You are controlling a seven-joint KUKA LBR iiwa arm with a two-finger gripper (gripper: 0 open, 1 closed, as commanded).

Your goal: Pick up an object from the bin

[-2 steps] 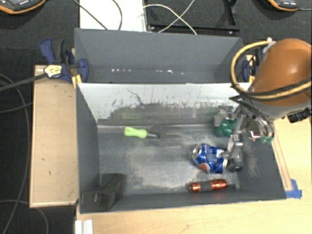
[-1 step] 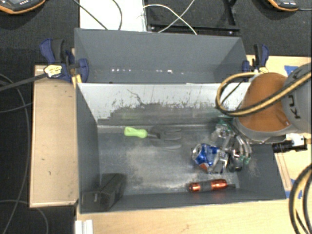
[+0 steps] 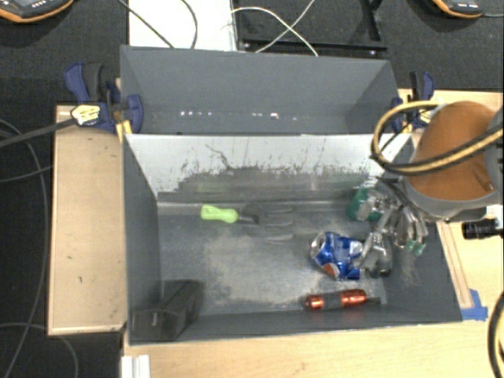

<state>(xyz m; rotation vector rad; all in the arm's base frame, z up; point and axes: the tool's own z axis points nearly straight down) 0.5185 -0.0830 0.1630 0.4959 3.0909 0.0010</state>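
Crushed can: blue with white and silvery patches, dented into an irregular lump. It lies on the floor of the bin in the right half, toward the front. Claw is low at the can's right edge, just beside it; can't tell if it actually touches, and can't tell whether the claw is spread or pressed together, since its tip reads as a dark tangle of metal against the can. In front of the can, near the front wall and apart from it, a red cylinder lies on its side, shiny coppery red with a darker band mid-length. Behind and to the right of the can, next to the claw's upper part, is a teal piece; can't tell if it is loose or part of the robot. Well apart to the left, a green-handled tool lies flat near the back wall, grip to the left, dark shaft running right. Black box sits in the front left corner. Bin is grey metal, back wall scuffed. Arm comes in over the right rim, with an orange cover and looped cables.
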